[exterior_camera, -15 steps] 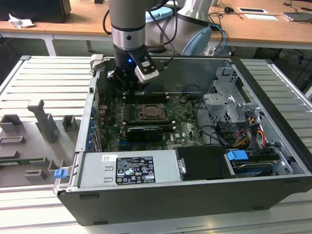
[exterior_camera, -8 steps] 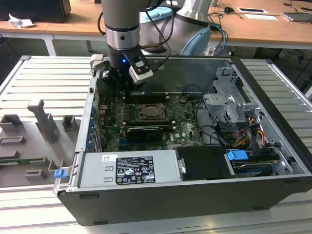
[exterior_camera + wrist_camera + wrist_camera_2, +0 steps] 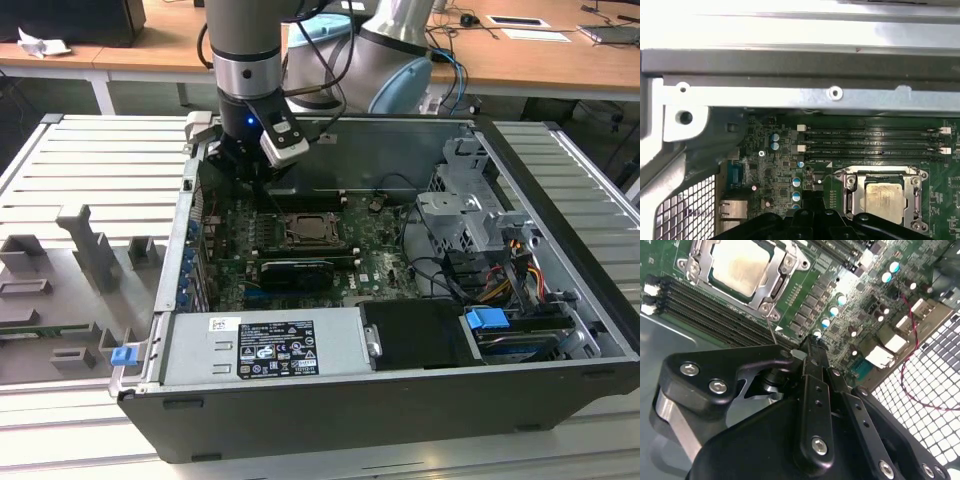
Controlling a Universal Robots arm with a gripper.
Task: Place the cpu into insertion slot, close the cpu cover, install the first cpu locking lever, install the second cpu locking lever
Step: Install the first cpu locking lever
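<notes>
Tool fingertips together, narrow tip close over green board, near corner of socket. Cpu seated in insertion slot, cpu cover lying down around it. Thin locking lever runs from that socket corner toward tool tip, long axis roughly in line with tool. In exterior view, slot lies toward exterior view's right of tool. Lever's far end hidden by tool's black linkage; whether it is pinched, cannot tell.

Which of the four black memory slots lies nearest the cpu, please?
The slot right alongside the cover around the cpu; the other three lie beyond it, towards the case wall.
</notes>
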